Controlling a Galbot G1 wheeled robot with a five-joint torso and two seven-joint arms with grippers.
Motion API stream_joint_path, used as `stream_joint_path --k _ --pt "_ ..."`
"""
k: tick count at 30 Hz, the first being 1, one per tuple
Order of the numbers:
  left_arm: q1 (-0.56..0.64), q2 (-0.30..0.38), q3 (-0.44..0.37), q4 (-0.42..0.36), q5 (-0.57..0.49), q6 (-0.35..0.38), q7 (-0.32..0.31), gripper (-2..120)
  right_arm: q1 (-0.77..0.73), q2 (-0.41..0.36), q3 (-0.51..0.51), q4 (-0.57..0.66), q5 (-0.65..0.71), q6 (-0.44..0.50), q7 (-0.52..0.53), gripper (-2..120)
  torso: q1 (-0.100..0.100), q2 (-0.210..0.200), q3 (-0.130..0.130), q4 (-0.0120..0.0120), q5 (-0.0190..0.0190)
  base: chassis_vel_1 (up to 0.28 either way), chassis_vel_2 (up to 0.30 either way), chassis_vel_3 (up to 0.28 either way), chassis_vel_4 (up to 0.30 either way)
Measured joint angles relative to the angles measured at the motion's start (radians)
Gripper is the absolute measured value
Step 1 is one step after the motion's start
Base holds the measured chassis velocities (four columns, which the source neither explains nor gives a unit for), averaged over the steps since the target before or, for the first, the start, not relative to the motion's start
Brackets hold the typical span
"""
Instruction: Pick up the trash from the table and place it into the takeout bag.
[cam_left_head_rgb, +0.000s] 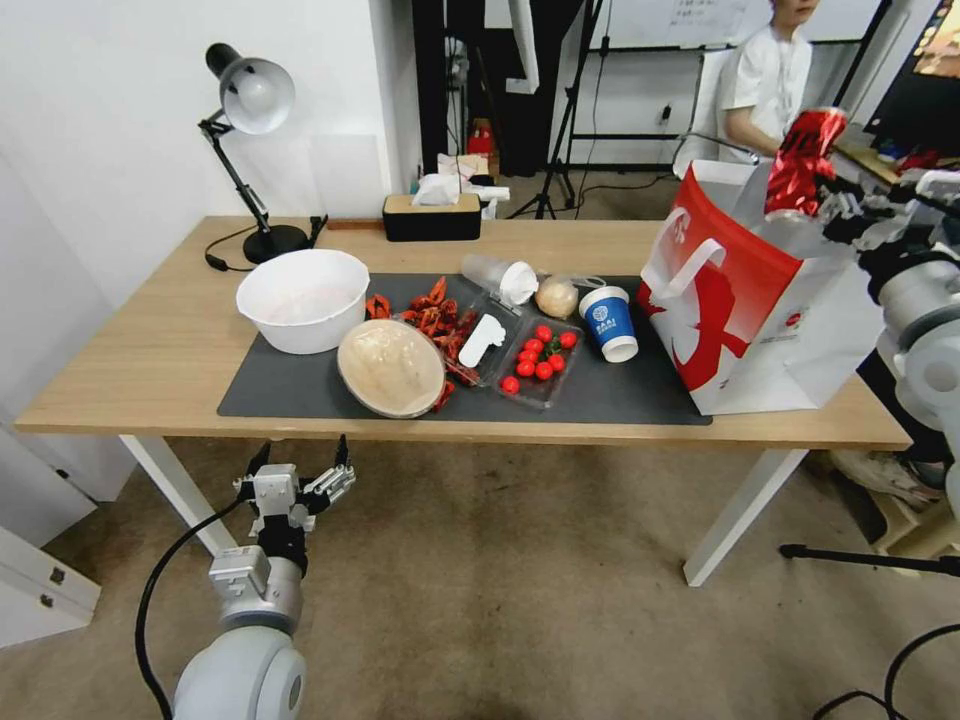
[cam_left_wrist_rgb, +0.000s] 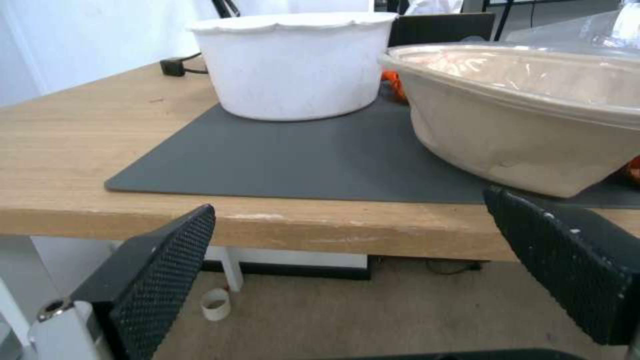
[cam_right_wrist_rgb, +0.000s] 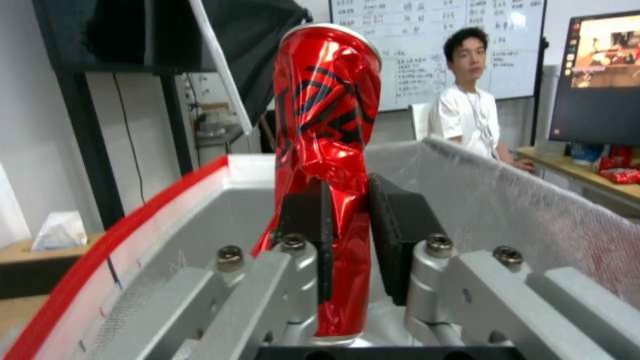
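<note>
The right gripper (cam_right_wrist_rgb: 347, 235) hangs just above the open mouth of the large red-and-white paper takeout bag (cam_left_head_rgb: 745, 320), whose foil-lined walls leave free room on every side of it. Its pads are clamped on the dented red metal drink can (cam_right_wrist_rgb: 327, 125), crumpled at the waist, its long axis upright. The left gripper (cam_left_head_rgb: 300, 478) waits below the wooden table's front edge (cam_left_wrist_rgb: 320, 235), fingers spread wide and empty, with the round tan bowl (cam_left_wrist_rgb: 527, 120) ahead of it.
</note>
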Motion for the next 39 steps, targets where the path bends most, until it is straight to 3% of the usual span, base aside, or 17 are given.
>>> stream_joint_path --k 22,39 --pt "-0.001 0.006 -0.007 -0.008 -0.006 0.001 -0.001 100 -0.017 0.003 0.005 0.029 -0.002 -0.010 -0.022 95 0.000 0.000 0.000 0.0000 0.0001 0.000 0.000 0.000 0.000" --pt "0.001 0.003 -0.005 -0.013 -0.005 0.003 -0.002 100 -0.027 -0.010 0.021 0.099 0.019 0.028 -0.037 100 0.000 0.000 0.000 0.0002 0.0000 0.000 0.000 0.000 0.000"
